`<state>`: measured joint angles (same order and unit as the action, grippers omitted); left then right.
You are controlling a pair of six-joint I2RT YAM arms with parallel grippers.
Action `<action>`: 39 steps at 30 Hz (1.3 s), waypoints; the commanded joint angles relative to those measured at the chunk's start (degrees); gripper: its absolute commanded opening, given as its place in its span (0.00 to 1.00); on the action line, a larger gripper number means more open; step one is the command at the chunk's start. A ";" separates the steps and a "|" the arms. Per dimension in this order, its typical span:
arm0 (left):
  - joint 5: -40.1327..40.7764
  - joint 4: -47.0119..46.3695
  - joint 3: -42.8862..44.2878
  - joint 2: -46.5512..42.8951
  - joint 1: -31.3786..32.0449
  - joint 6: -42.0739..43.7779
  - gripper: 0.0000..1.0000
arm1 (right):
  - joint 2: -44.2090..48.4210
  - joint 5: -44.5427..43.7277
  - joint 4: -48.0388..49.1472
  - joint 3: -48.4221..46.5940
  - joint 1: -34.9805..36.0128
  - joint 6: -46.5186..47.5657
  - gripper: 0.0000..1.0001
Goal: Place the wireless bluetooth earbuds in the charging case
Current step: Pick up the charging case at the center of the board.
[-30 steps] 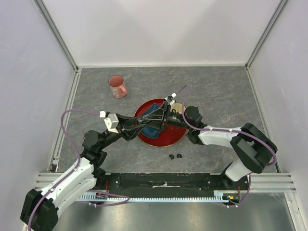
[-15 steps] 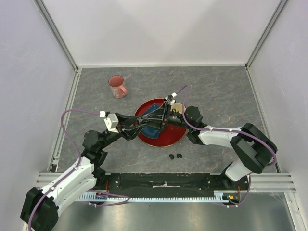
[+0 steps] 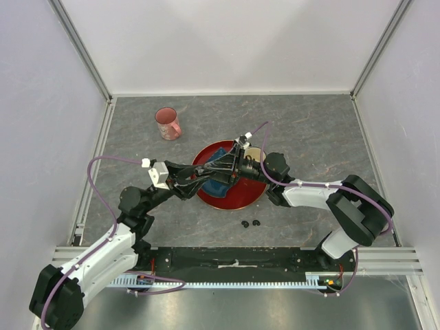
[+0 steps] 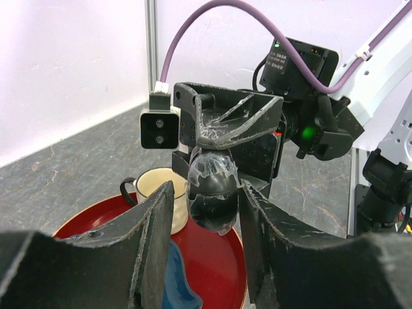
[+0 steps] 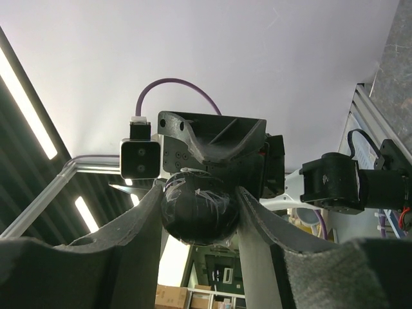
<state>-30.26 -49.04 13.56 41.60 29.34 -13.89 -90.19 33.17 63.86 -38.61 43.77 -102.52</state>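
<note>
Left hand (image 4: 206, 201) looser (case (image 4: 213, 175) still within)

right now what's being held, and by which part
The case, gripped across its sides by the right jaws. The left jaws flank it too; contact unclear.

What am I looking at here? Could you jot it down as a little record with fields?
Setting: grey table, two arms meeting over a red tray
Right tool: clamped on a black oval case
Left tool: around the same case, grip unclear
On tray: blue dish, cream cup
Loose earbuds: two on the table between tray and arm bases
Elsewhere: pink mug, far left
</note>
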 commanded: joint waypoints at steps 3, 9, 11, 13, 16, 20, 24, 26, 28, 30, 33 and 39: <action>0.47 -6.25 -0.12 0.32 0.01 -1.67 0.51 | -0.42 -0.38 4.96 -0.24 0.18 -0.75 0.23; 0.29 -7.12 -0.12 2.07 0.19 -2.19 0.50 | -0.42 -0.12 5.23 -0.50 0.18 -0.93 0.22; 0.29 -7.21 0.06 2.43 0.28 -2.37 0.50 | -0.34 0.05 5.14 -0.85 0.18 -0.84 0.22; 0.20 -7.30 0.15 2.95 0.45 -2.46 0.50 | -0.42 0.05 5.14 -0.85 0.26 -0.84 0.22; 0.29 -7.65 0.24 3.39 0.63 -2.46 0.50 | -0.51 -0.03 5.23 -0.76 0.27 -0.93 0.22; 0.38 -7.83 0.24 3.92 0.72 -2.55 0.49 | -0.60 -0.03 5.58 -0.76 0.35 -1.10 0.22; 0.64 -8.97 0.06 4.36 0.89 -2.55 0.43 | -0.60 -0.03 5.58 -0.68 0.62 -1.10 0.22; 0.73 -9.15 0.23 4.71 0.98 -2.55 0.29 | -0.69 -0.03 5.58 -0.76 0.53 -1.02 0.22; 0.56 -9.32 0.24 4.89 1.15 -2.46 0.18 | -0.77 0.05 5.67 -0.76 0.62 -1.02 0.22; 0.55 -9.41 0.15 5.15 1.24 -2.46 0.06 | -0.77 0.14 6.10 -0.76 0.62 -0.93 0.22; 0.20 -9.50 0.06 5.15 1.33 -2.19 0.02 | -0.78 0.40 7.34 -0.76 0.62 0.21 0.43; 0.73 -10.38 -1.25 3.58 1.42 -1.49 0.02 | 4.30 0.58 -0.29 -1.64 -0.09 11.79 0.91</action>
<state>-30.20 -55.90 13.30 46.44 30.48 -16.29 -90.70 33.36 65.32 -38.61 43.92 -99.53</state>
